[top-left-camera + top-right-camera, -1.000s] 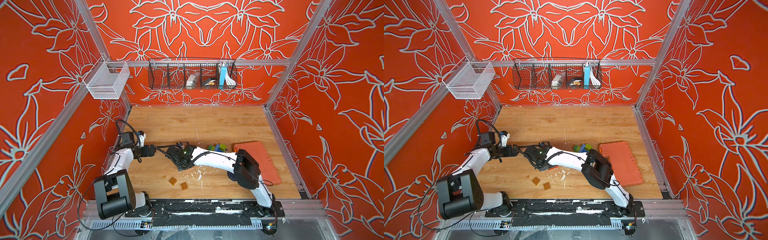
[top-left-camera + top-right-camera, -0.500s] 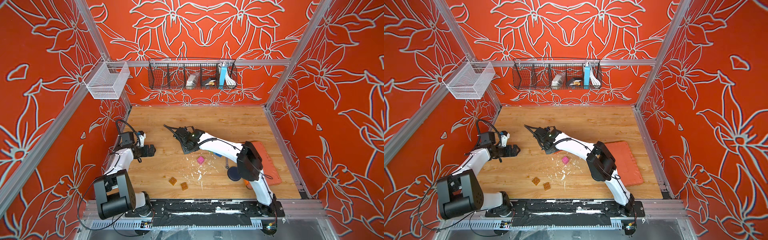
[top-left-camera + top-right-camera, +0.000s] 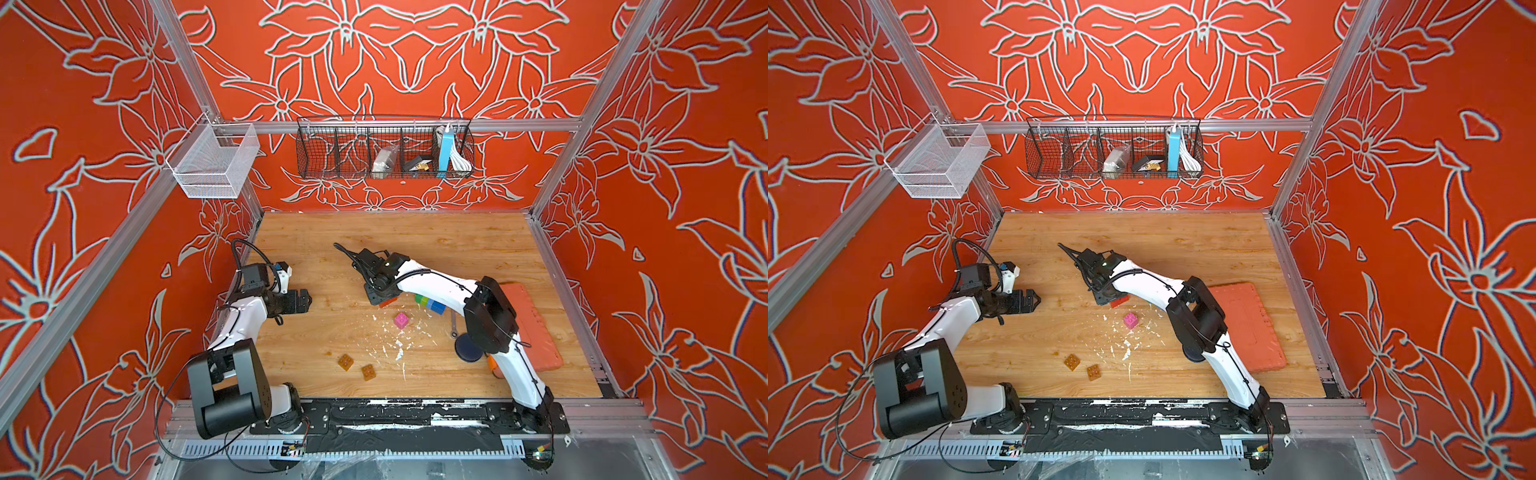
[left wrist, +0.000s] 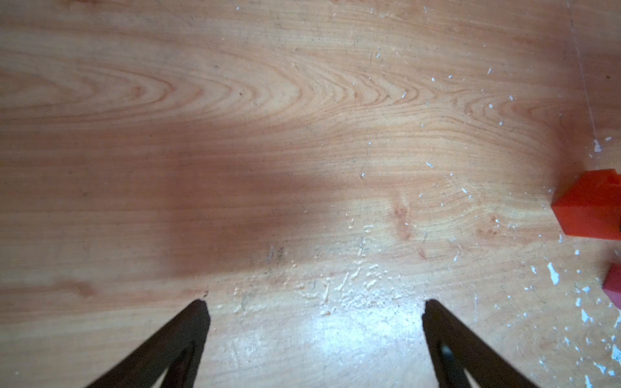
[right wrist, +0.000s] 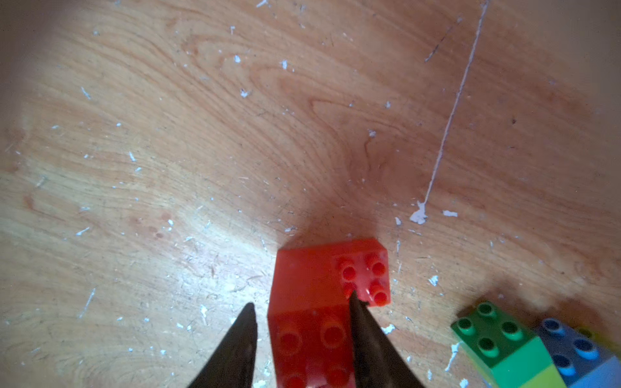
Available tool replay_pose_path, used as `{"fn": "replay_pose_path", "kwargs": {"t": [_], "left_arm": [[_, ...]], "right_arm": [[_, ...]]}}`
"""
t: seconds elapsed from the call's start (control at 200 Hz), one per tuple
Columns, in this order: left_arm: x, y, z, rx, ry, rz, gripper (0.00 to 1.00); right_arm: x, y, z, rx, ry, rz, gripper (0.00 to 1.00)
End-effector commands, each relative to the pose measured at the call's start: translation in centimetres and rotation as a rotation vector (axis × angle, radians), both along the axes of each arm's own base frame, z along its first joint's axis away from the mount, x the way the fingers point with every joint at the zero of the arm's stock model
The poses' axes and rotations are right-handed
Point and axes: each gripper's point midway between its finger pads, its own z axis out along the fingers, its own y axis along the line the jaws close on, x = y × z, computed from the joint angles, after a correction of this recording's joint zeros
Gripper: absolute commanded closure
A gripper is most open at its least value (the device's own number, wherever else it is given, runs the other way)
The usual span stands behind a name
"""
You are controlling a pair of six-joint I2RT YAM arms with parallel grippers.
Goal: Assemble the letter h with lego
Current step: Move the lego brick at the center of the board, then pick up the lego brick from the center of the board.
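Observation:
My right gripper (image 5: 300, 299) stands low over the table's middle, open, its fingers on either side of a red lego (image 5: 312, 278) that lies on the wood. One finger shows a gap to the brick; the other overlaps its edge. Both top views show this gripper (image 3: 376, 297) (image 3: 1104, 297) at the red lego (image 3: 386, 302) (image 3: 1119, 301). Joined green (image 5: 487, 332), lime and blue (image 5: 574, 349) bricks lie close beside it. A pink brick (image 3: 401, 320) sits nearer the front. Two amber bricks (image 3: 345, 362) (image 3: 368, 372) lie front centre. My left gripper (image 4: 314, 309) (image 3: 305, 301) hangs wide open and empty at the left.
An orange case (image 3: 528, 324) lies at the right, partly behind my right arm. A dark round disc (image 3: 467, 348) and a small metal tool (image 3: 454, 324) sit beside that arm. White flecks dot the wood. Wire baskets (image 3: 384, 147) hang on the back wall.
My right arm has swung away from the left gripper toward the table's middle, uncovering the pink brick, and its jaws have parted. The left arm has stayed put.

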Motion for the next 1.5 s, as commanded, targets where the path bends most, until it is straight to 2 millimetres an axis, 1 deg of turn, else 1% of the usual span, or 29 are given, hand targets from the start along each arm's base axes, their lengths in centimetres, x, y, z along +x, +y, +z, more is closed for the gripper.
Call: {"fn": "replay_pose_path", "kwargs": {"t": [0.0, 0.09, 0.24, 0.28, 0.34, 0.475, 0.565, 0.625, 0.716, 0.761, 0.831, 0.891, 0.951, 1.071, 1.216, 1.261, 1.396, 1.496], "left_arm": [[0.0, -0.2, 0.2, -0.013, 0.0, -0.013, 0.01], [0.0, -0.3, 0.3, -0.013, -0.008, -0.013, 0.01], [0.0, -0.3, 0.4, -0.016, -0.009, -0.019, 0.01], [0.0, -0.4, 0.4, -0.015, -0.011, -0.018, 0.01], [0.0, -0.4, 0.4, -0.015, -0.013, -0.018, 0.01], [0.0, -0.3, 0.3, -0.015, -0.003, -0.016, 0.01], [0.0, -0.3, 0.2, -0.018, -0.004, -0.016, 0.01], [0.1, -0.3, 0.2, -0.019, 0.001, -0.017, 0.01], [0.1, -0.3, 0.2, -0.018, 0.003, -0.015, 0.01], [0.1, -0.3, 0.2, -0.016, -0.002, -0.015, 0.01], [0.1, -0.3, 0.2, -0.018, -0.003, -0.017, 0.01], [0.1, -0.2, 0.2, -0.018, 0.003, -0.013, 0.01], [0.0, -0.1, 0.2, -0.011, -0.001, -0.007, 0.01], [0.0, -0.3, 0.3, -0.014, -0.01, -0.014, 0.01], [0.0, -0.3, 0.4, -0.01, -0.013, -0.013, 0.01], [0.0, -0.3, 0.5, -0.012, -0.017, -0.016, 0.01], [-0.1, -0.3, 0.4, -0.015, -0.008, -0.014, 0.01], [0.0, -0.3, 0.5, -0.013, -0.014, -0.017, 0.01]], "right_arm": [[-0.1, -0.6, 1.5, -0.02, 0.006, 0.032, 0.46], [-0.5, -0.5, 3.4, 0.0, -0.007, 0.094, 0.45], [-2.9, -0.8, 6.3, 0.058, -0.022, 0.25, 0.44], [-3.9, -1.0, 6.7, 0.089, -0.021, 0.295, 0.45], [-5.9, -0.6, 7.5, 0.161, -0.009, 0.385, 0.45], [-9.3, -1.2, 7.7, 0.186, -0.007, 0.499, 0.45], [-11.6, -1.1, 7.4, 0.179, 0.003, 0.591, 0.45], [-13.1, -0.9, 6.8, 0.17, 0.009, 0.657, 0.45], [-16.1, -0.1, 6.0, 0.195, 0.044, 0.79, 0.46], [-17.3, 0.3, 5.6, 0.196, 0.039, 0.837, 0.46], [-18.7, 1.0, 4.9, 0.21, 0.01, 0.891, 0.43], [-20.3, 1.7, 4.3, 0.254, 0.024, 0.945, 0.41], [-21.4, 2.2, 3.9, 0.284, 0.045, 0.994, 0.39], [-22.7, 2.6, 2.9, 0.317, 0.063, 1.087, 0.33], [-23.9, 2.9, 1.5, 0.318, 0.076, 1.176, 0.32], [-24.0, 3.0, 1.1, 0.309, 0.075, 1.196, 0.31], [-23.8, 3.0, -0.8, 0.236, 0.084, 1.22, 0.31], [-24.0, 3.1, -1.9, 0.225, 0.114, 1.224, 0.31]]}}
